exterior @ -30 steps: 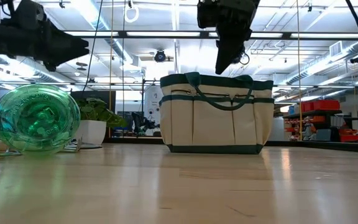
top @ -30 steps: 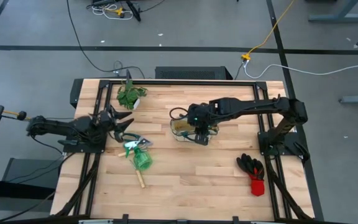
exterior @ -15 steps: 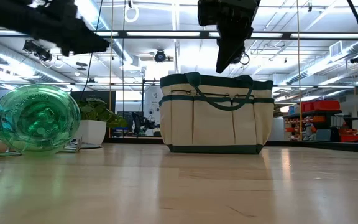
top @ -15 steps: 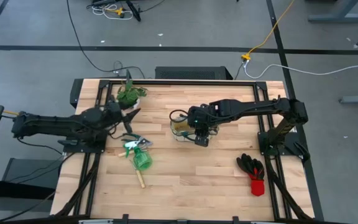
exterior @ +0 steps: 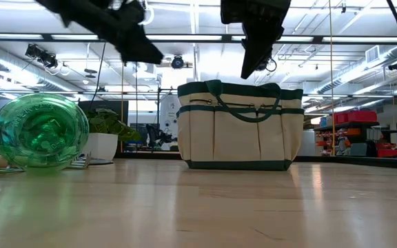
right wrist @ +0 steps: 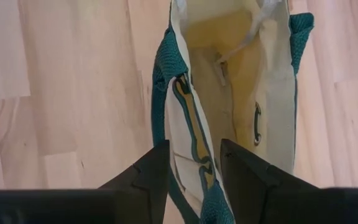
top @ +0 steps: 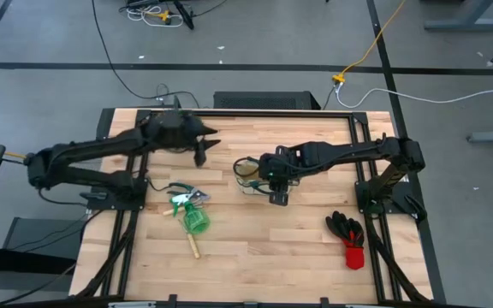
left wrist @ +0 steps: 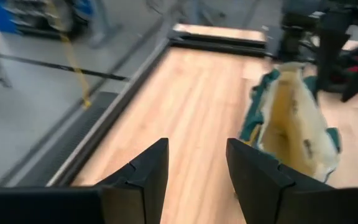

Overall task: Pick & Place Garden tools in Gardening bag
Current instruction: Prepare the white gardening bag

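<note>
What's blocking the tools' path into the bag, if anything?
The right claw hangs directly over the gardening bag mouth, partly covering it. The table between the pruning shears and the bag shows nothing else. The left claw is off near the far edge.

left arm is swinging away from the pruning shears and rounded green item, its open left gripper now up by the table's far edge near the gardening bag; right gripper is barely drifting sideways.
</note>
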Controlling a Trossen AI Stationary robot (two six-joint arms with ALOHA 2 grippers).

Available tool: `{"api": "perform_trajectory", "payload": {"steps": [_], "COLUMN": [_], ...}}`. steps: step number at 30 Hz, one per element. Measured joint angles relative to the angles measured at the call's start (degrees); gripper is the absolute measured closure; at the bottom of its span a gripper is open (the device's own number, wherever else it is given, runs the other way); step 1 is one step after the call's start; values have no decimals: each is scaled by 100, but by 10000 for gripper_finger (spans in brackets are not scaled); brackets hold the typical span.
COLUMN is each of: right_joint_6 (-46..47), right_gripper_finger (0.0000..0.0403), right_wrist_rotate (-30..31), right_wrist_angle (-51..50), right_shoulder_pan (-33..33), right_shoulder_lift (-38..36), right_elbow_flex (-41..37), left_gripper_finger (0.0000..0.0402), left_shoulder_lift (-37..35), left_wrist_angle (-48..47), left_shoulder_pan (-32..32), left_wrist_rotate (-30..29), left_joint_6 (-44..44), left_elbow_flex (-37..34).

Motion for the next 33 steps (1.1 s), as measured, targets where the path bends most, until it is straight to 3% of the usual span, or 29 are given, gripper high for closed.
{"api": "perform_trajectory", "payload": {"steps": [7,14,17,25,33], "right_joint_6": [7,2,26,-8,36], "right_gripper_finger": [259,259,259,259,259], "right_wrist_rotate": [280,344,345,547,517], "right_wrist_angle": [-62,-62,-61,-60,-61], "right_shoulder_pan": [3,5,5,5,3], "right_shoulder_lift": [0,0,0,2,2], "right_elbow_flex": [0,0,0,0,0], "left_gripper_finger": [234,234,234,234,234], "left_shoulder_lift": [1334,2328,2590,3236,3303], "left_wrist_angle": [-1177,-1659,-1659,-2081,-2087], "left_shoulder_pan": [148,148,148,-6,-171], "left_wrist_rotate": [547,1351,1710,1645,1792], "left_joint_6": [654,916,1025,1045,981], "left_elbow_flex": [1351,2192,2383,2788,2827]}}
